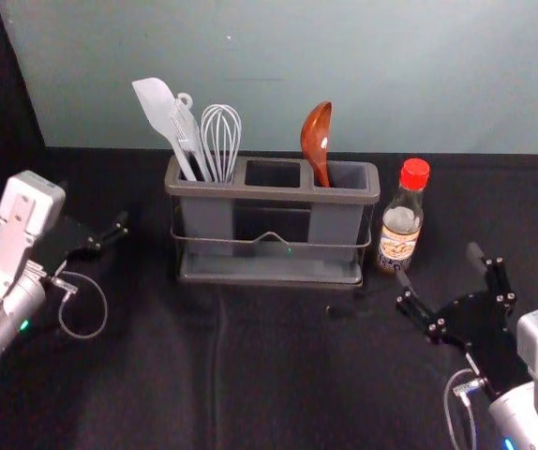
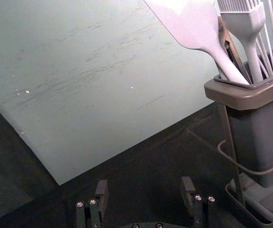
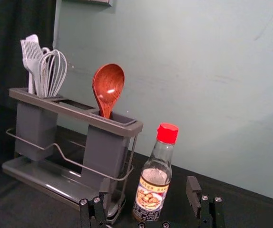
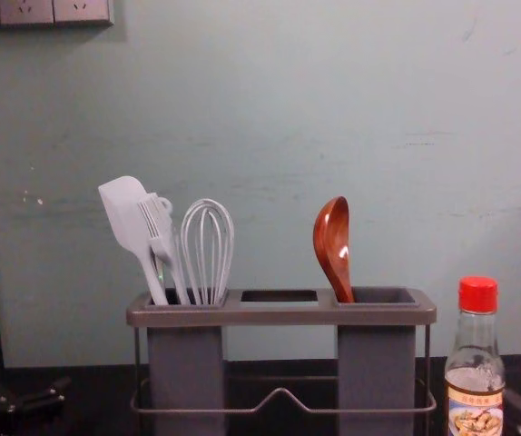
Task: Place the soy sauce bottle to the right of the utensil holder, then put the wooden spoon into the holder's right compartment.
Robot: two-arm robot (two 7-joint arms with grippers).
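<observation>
Only a slim gap parts bottle (image 1: 402, 221) from holder (image 1: 336, 225).

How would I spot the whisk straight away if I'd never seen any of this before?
Find the wide grey utensil holder, then look at its left compartment, which holds pale tools. The whisk is the rightmost of them, its top a rounded cage of thin loops, unlike the flat-bladed spatula and the bristled brush.
</observation>
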